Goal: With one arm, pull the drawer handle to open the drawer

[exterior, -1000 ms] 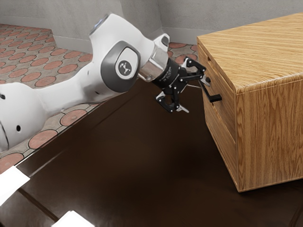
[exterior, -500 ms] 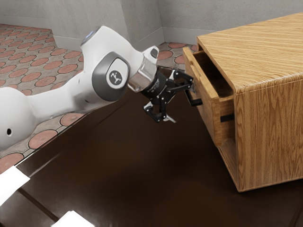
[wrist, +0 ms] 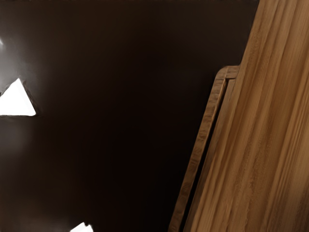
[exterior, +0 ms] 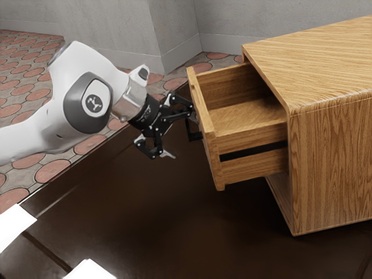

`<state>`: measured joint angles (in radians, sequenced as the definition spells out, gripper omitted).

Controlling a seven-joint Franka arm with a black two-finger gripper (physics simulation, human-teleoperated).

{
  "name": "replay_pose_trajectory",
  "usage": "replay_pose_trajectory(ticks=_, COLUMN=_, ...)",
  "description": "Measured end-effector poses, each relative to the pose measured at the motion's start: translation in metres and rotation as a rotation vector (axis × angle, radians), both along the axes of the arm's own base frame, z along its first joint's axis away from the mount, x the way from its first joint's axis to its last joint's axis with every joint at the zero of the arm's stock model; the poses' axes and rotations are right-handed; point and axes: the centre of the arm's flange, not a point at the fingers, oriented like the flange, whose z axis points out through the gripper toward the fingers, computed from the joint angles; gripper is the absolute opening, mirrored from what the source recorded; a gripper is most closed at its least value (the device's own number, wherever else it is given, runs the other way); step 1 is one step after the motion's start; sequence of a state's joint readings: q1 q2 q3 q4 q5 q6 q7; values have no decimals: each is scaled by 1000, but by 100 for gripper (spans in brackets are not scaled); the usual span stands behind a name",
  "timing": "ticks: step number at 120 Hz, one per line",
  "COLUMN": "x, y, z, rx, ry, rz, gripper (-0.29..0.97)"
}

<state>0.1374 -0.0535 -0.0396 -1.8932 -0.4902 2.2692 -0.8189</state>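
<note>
You have open tabletop (exterior: 174,221) across the lower middle of the frame. At right the pulled-out drawer (exterior: 250,160) juts from the cabinet (exterior: 331,133) and blocks the way; its top is open.

Colours logged: cabinet (exterior: 325,75) and drawer (exterior: 250,157) honey-tan wood with darker streaked grain; handle (exterior: 192,125) black. The pincer (exterior: 176,132) is black with pale metallic tips; arm (exterior: 58,116) white shells, grey joint disc. The table (exterior: 174,221) is glossy dark brown, carrying white patches (exterior: 14,224). The floor (exterior: 35,75) has terracotta discs in grey grout; wall (exterior: 104,23) mottled grey.
</note>
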Motion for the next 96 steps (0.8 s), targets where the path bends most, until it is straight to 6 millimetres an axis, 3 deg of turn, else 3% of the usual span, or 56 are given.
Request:
replay_pose_trajectory(ticks=43, x=-37, y=14, z=7, rx=-11, ry=-14, rz=7, gripper=67)
replay_pose_trajectory(ticks=67, x=-48, y=26, z=-4, rx=-3, ry=4, rz=13, gripper=67)
replay_pose_trajectory(ticks=96, x=-73, y=42, z=1, rx=-16, ry=-10, rz=32, gripper=67)
